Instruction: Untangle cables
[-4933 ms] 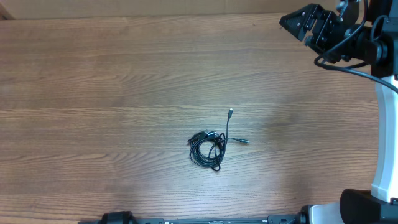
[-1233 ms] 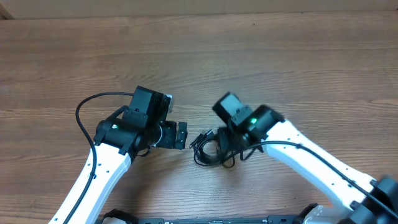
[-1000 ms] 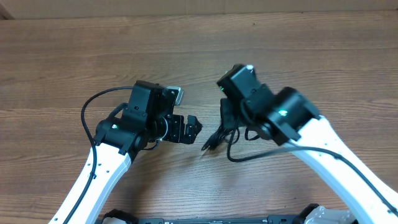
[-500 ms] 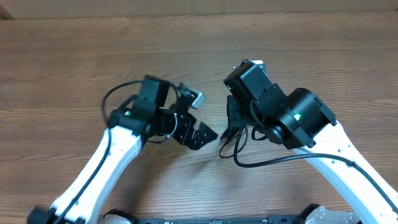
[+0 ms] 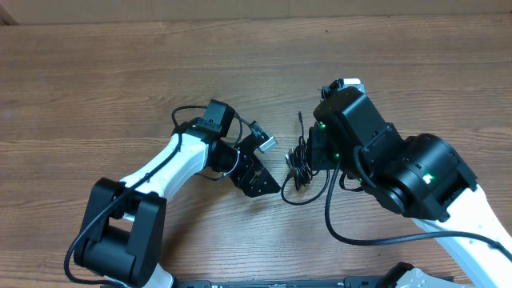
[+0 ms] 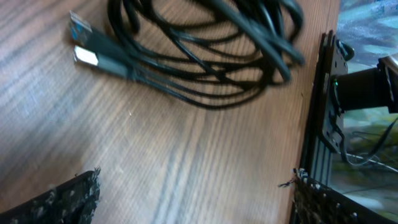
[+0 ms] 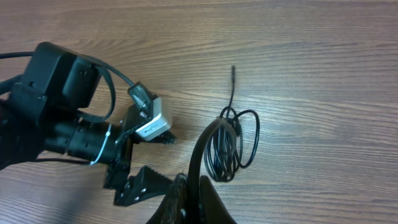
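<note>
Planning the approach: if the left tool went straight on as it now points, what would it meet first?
Most likely the cables, whose loops lie straight ahead of the open left tool; how high they hang is unclear.

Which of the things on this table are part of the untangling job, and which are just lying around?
Job: the cables; right end effector, shut on them; left end effector, open beside them.
Just there: the wooden table; the thick black leads on the arms.
</note>
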`<action>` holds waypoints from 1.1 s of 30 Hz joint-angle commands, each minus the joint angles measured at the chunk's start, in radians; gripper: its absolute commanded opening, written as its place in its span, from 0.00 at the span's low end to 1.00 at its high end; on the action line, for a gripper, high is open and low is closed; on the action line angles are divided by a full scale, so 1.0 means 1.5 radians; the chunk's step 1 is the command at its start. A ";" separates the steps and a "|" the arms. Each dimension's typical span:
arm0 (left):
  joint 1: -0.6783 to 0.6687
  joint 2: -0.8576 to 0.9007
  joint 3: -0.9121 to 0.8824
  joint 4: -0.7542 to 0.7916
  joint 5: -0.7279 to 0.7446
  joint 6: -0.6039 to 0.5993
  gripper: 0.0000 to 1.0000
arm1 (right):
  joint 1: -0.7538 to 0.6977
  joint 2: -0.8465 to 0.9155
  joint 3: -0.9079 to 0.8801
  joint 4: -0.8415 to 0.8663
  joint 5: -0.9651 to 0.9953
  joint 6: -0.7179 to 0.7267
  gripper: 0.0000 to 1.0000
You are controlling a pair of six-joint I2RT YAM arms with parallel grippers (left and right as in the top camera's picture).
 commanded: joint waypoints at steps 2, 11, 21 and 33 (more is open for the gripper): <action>0.003 0.008 0.012 0.070 0.048 0.022 1.00 | 0.002 -0.018 0.007 0.003 0.005 -0.002 0.04; -0.007 0.024 0.012 0.315 0.126 -0.066 0.93 | 0.002 -0.018 0.007 0.003 0.005 -0.002 0.04; -0.007 0.086 0.012 0.334 0.007 -0.689 1.00 | 0.002 -0.018 0.007 0.003 0.005 -0.002 0.04; -0.006 0.094 0.012 0.446 0.054 -1.167 1.00 | 0.002 -0.018 0.007 0.003 0.005 -0.003 0.04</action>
